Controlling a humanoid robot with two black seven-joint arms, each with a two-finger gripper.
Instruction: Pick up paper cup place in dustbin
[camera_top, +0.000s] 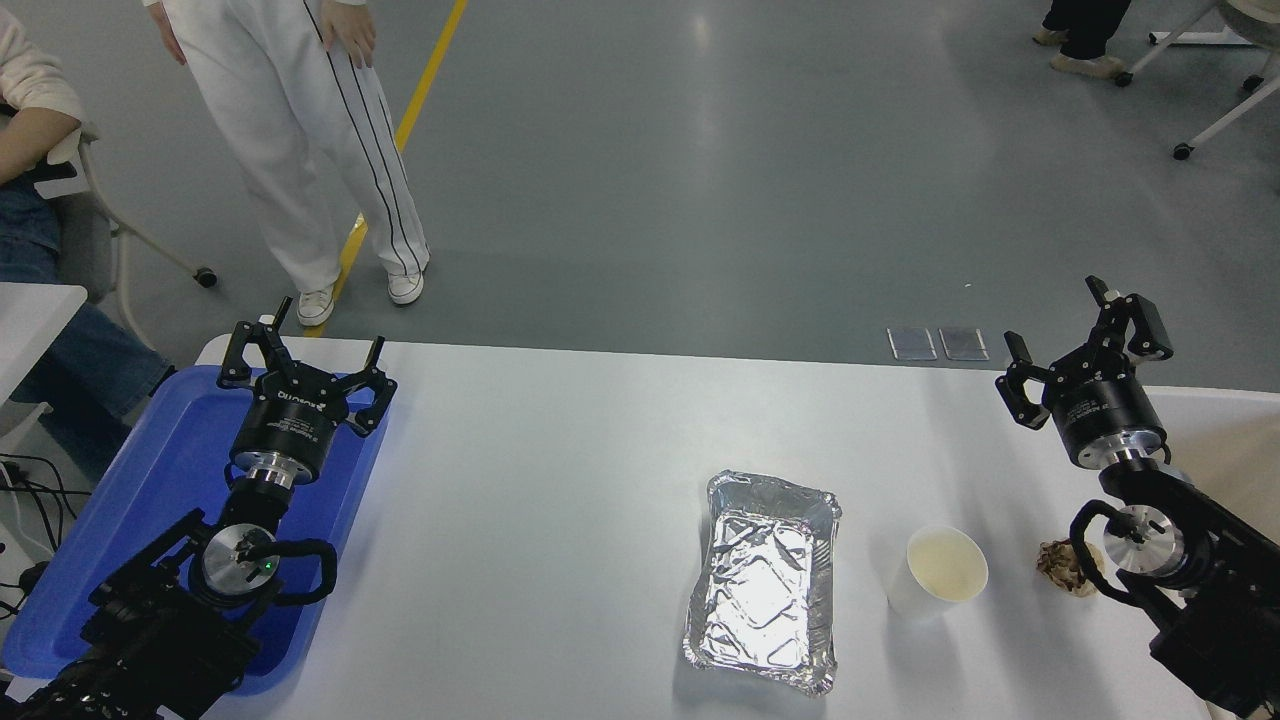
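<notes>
Right gripper (1078, 340) is hovering over the table's far right, fingers spread wide, holding nothing. It is sitting beyond and to the right of the paper cup (938, 570), well apart from it.

Head view, the only one:
- Paper cup is standing upright on the white table (560, 480), near-right area, mouth up, cream inside showing. Untouched.
- Crinkled foil tray (765, 580) is lying just left of the cup, not touching it.
- Crumpled brown paper ball (1062, 566) is sitting right of the cup, partly behind the right arm's wrist joint.
- Dustbin (1225, 450): only an off-white rim and a beige patch are showing at the right edge behind the right arm; most of it is hidden or out of frame.
- Left gripper (305, 360) is parked over the blue tray (150, 480) at the far left, fingers open, empty.
- Person in white trousers (300, 140) is standing beyond the table's far left corner, clear of the workspace.

Progress, judging from this: nothing done yet. No grasp, cup on the table. All steps remaining: reaching down to the cup, closing on it, lifting, carrying right to the dustbin, releasing.
</notes>
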